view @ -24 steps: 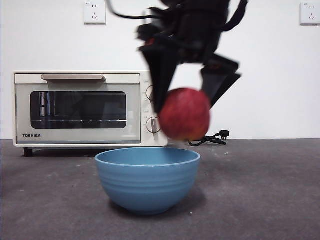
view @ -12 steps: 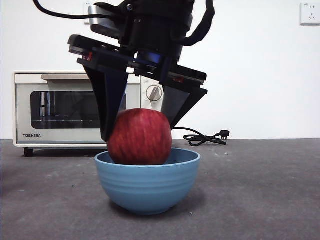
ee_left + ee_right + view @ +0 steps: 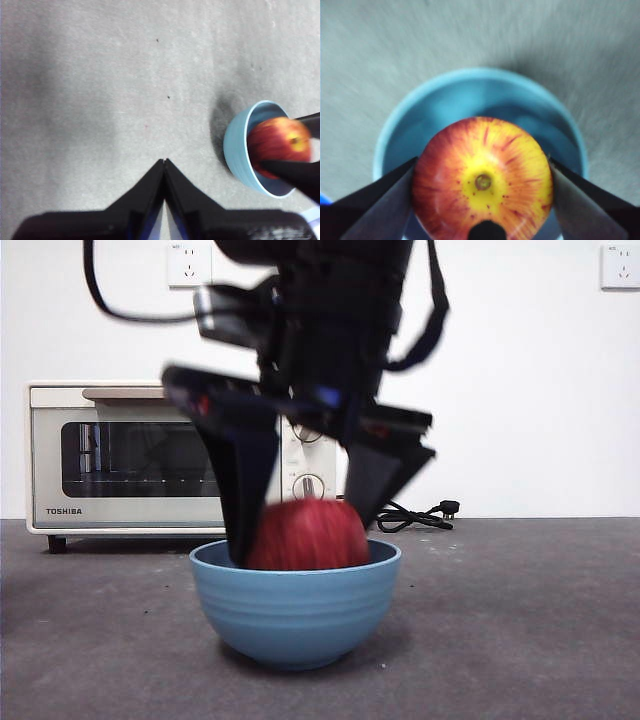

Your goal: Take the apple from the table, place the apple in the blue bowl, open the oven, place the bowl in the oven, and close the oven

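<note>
Starting at the left of the front view: the oven point(image 3: 150, 456) sits at the back against the wall, and its right part with the knobs is mostly blocked by the arm, two knobs peek through between the jaws. The TOSHIBA lettering and the dark window are readable, but the window's right end is covered.

Middle of the frame: the blue bowl point(image 3: 295, 602) stands on the table point(image 3: 520, 630) with the apple point(image 3: 308, 535) sunk into it, so only the apple's upper half shows over the rim. The right gripper point(image 3: 305, 530) comes down from the top, big and blurry, jaws pressed on either side of the apple, holding it. Whether the apple touches the bowl's bottom is hidden here.

Right of that, a black cord point(image 3: 418, 515) lies on the table at the wall.

The right wrist view shows what the front hides: the apple's point(image 3: 482, 179) yellow top with its stem pit, jaws tight on both flanks, blue bowl point(image 3: 470, 100) wall all round.

The left wrist view has the left gripper point(image 3: 164, 162) with jaws pressed together over bare table, holding nothing; the bowl point(image 3: 240, 150) and apple point(image 3: 277, 145) sit at the right edge, partly cut off.
</note>
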Action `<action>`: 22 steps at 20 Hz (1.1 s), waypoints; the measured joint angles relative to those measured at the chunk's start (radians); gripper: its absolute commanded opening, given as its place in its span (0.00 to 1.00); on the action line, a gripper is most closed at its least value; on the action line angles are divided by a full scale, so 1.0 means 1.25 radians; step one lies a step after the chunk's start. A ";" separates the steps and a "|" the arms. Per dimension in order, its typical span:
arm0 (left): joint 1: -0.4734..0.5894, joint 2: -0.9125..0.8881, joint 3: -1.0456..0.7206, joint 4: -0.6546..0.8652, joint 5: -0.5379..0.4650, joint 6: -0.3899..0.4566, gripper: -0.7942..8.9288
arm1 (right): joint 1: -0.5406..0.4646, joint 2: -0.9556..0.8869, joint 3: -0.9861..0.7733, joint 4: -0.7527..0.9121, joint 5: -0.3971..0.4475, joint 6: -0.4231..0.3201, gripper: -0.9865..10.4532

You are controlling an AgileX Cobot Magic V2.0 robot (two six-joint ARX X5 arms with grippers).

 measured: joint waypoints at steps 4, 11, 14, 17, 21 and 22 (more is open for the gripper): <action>0.000 0.000 0.000 0.000 0.001 0.002 0.08 | 0.000 0.000 -0.039 0.050 -0.001 0.005 0.14; 0.000 0.000 0.000 -0.002 0.002 0.002 0.08 | 0.000 0.000 -0.040 0.075 -0.003 0.006 0.17; 0.000 0.000 0.000 -0.002 0.002 0.002 0.08 | 0.000 0.000 -0.040 0.075 -0.003 0.006 0.29; 0.000 0.000 0.000 -0.002 0.002 0.002 0.08 | 0.000 0.000 -0.040 0.075 -0.003 0.006 0.32; 0.000 0.000 0.000 -0.002 0.002 0.002 0.08 | 0.000 0.000 -0.040 0.075 0.000 0.019 0.44; 0.000 0.000 0.000 -0.002 0.002 0.002 0.08 | 0.000 0.000 -0.040 0.075 0.000 0.020 0.49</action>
